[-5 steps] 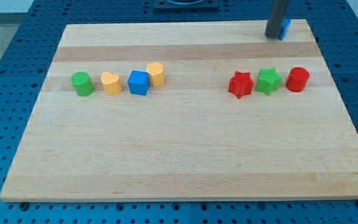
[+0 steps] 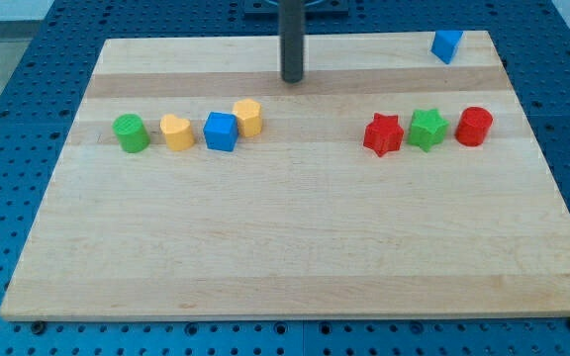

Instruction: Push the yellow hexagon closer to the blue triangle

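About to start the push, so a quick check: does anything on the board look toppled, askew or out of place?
Nothing stands out. All blocks sit flat on the board. The blue triangle sits alone near the view's top right corner, far from the yellow hexagon in the left row. My tip is above and right of that hexagon, touching nothing.

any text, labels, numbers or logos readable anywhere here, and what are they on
None: no word, number, brand or sign can be read anywhere in this view.
The wooden board shows only grain.
The blocks, such as the yellow hexagon and the blue triangle, have plain faces.
The blue perforated table shows only holes.
My tip, up and to the right of the yellow hexagon, is plain dark.
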Tool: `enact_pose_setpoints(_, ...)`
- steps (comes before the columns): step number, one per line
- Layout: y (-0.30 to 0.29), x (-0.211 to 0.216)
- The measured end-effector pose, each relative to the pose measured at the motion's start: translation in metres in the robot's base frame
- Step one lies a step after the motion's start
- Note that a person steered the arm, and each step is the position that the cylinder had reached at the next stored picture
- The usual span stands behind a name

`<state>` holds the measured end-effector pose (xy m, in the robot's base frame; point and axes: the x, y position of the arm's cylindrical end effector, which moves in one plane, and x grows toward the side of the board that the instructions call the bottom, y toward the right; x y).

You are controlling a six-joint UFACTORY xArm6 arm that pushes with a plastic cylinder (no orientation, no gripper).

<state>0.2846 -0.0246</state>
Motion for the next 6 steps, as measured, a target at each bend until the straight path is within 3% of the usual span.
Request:
enact_pose_setpoints(3, -0.085, 0.049)
enact_pose_setpoints(6, -0.076, 0.087)
